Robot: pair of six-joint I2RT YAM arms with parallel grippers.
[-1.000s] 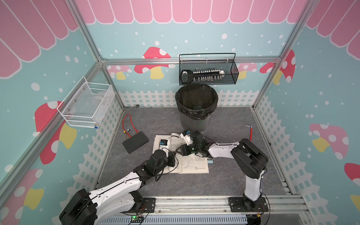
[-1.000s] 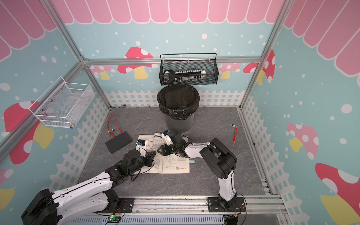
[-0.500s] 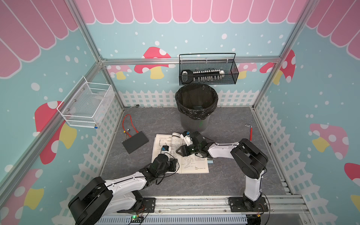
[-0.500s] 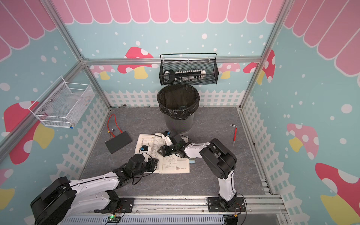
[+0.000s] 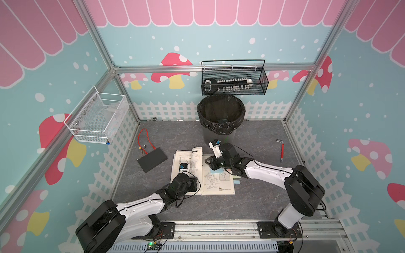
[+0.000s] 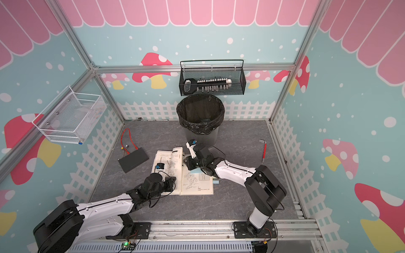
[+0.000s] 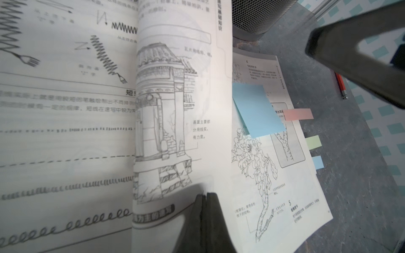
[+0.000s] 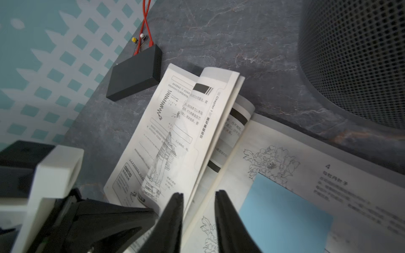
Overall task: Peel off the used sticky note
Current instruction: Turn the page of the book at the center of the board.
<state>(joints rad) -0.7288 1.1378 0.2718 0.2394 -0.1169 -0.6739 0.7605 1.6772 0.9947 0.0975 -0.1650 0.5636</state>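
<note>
On the right page of the book (image 5: 219, 188): blue sticky note (image 7: 258, 110) lies flat beside the spine, not yet peeled.
Right gripper (image 8: 198, 210): jaws slightly apart, holding nothing, raised above the spine next to the note.
Left gripper (image 7: 203, 198): closed, tips pressing on the left pages.
Step in hand: catch a free corner, pinch only the note, peel low and slow so the page stays down.
</note>
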